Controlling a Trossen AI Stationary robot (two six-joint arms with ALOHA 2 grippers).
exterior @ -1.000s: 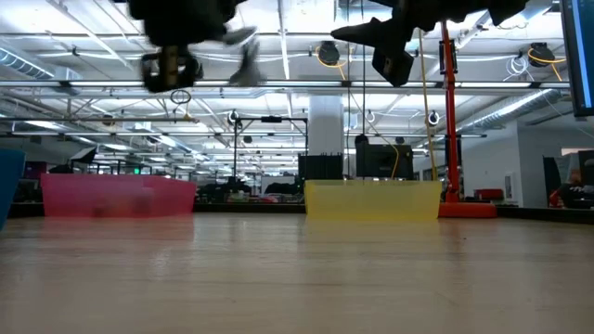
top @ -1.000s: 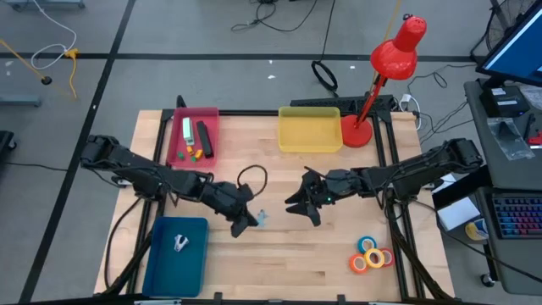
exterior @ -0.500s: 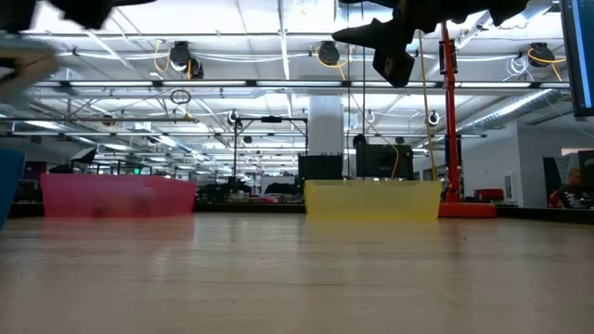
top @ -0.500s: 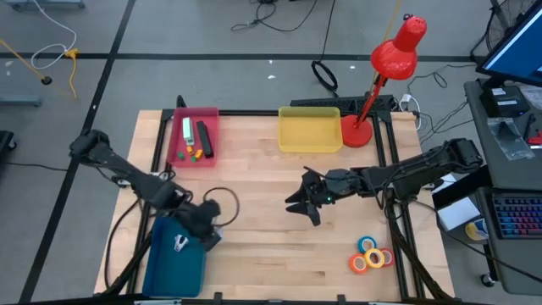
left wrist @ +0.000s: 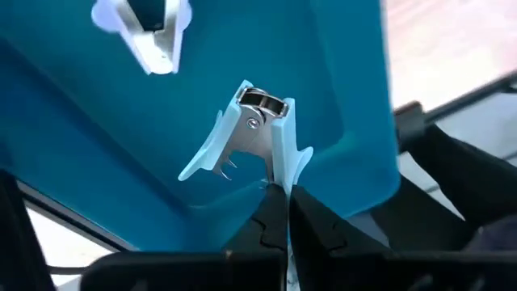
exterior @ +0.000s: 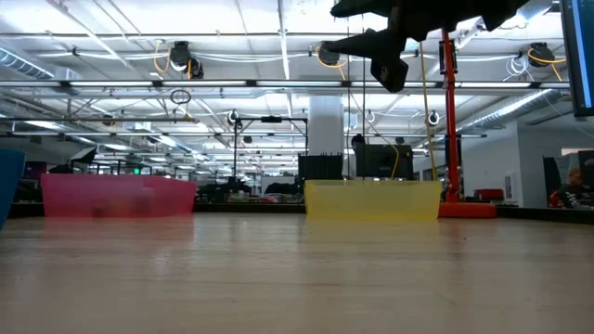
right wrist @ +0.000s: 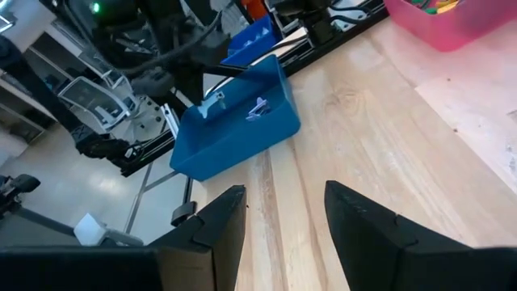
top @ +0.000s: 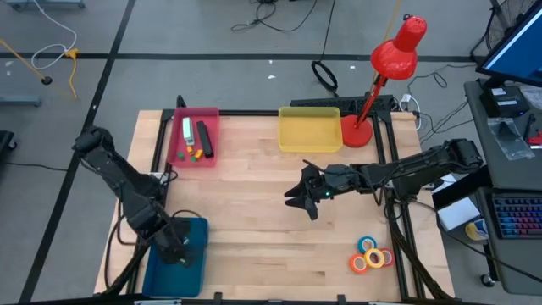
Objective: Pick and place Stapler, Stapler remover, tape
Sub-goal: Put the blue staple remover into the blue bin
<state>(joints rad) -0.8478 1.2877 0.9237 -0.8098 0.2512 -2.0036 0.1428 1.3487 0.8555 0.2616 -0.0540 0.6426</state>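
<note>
A pale blue staple remover (left wrist: 257, 137) is pinched in the left gripper (left wrist: 279, 198), its fingers pressed onto it, hanging over the inside of the blue tray (top: 196, 227) at the table's front left. A second remover (left wrist: 149, 36) lies on the tray floor, just beyond. The tape rolls (top: 372, 254) lie bunched at the table's front right. The right gripper (top: 298, 200) hovers over mid-table, fingers (right wrist: 365, 222) spread, holding nothing. Pink tray (top: 174, 144) and yellow tray (top: 310, 146) sit along the far edge
</note>
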